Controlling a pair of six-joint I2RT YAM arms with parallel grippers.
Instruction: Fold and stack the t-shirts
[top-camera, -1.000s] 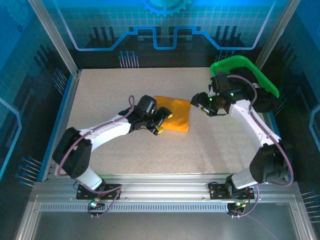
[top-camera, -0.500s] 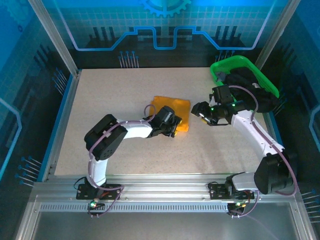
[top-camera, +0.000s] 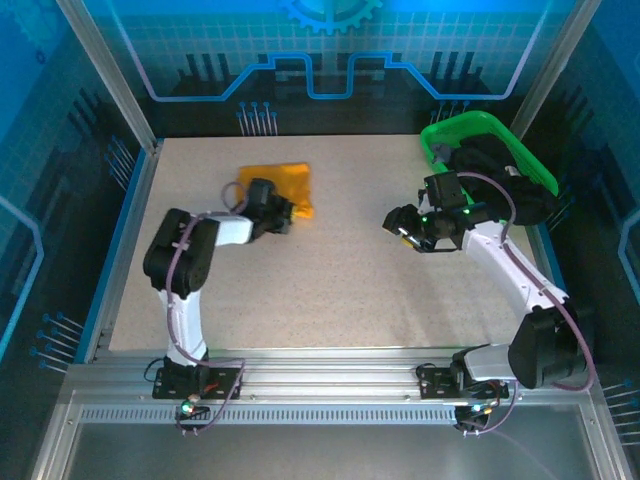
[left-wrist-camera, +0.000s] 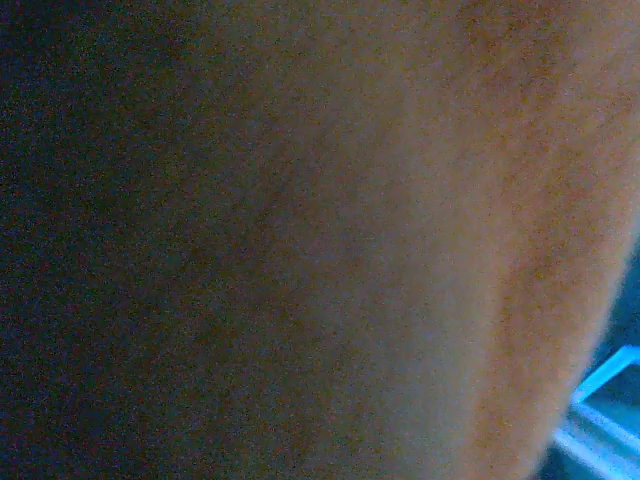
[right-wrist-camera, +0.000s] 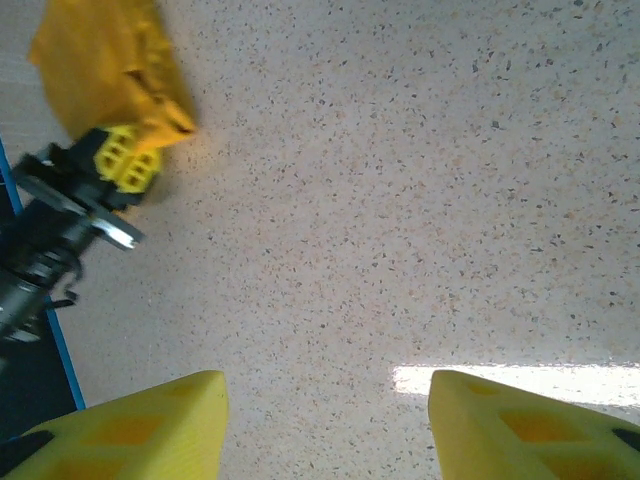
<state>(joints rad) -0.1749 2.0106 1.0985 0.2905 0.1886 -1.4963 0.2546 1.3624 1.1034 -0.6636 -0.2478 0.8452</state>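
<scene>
Status check, taken from the top camera with the table centre as the dial.

1. Work item. One t-shirt (top-camera: 278, 178) lay on the table (top-camera: 340, 300) at about 11 o'clock, toward the far left corner. It was gathered into a compact folded bundle rather than spread flat. I judged the folding of this piece to be essentially done, though its edges looked a little uneven.

2. Left tool. The left gripper (top-camera: 287, 211) sat at the bundle's 6 o'clock edge. In the right wrist view its yellow fingertips (right-wrist-camera: 120, 158) met the corner of the cloth (right-wrist-camera: 105, 65). I read the jaws as clenched on that edge. In the left wrist view orange fabric (left-wrist-camera: 400, 240) lay close against the lens, which agreed with that reading.

3. Right tool. The right gripper (top-camera: 400, 222) hung at about 3 o'clock, well apart from the shirt, above bare table. Its two fingers (right-wrist-camera: 140, 420) stood spread with nothing between them.

4. Remaining work. I saw one garment on the table and nothing stacked on it. The green basket (top-camera: 480, 135) stood at 2 o'clock, and dark cloth lay in it, but I could not tell whether more shirts waited there. By my estimate the bundle had yet to be let go, and any stacking was not yet begun
</scene>
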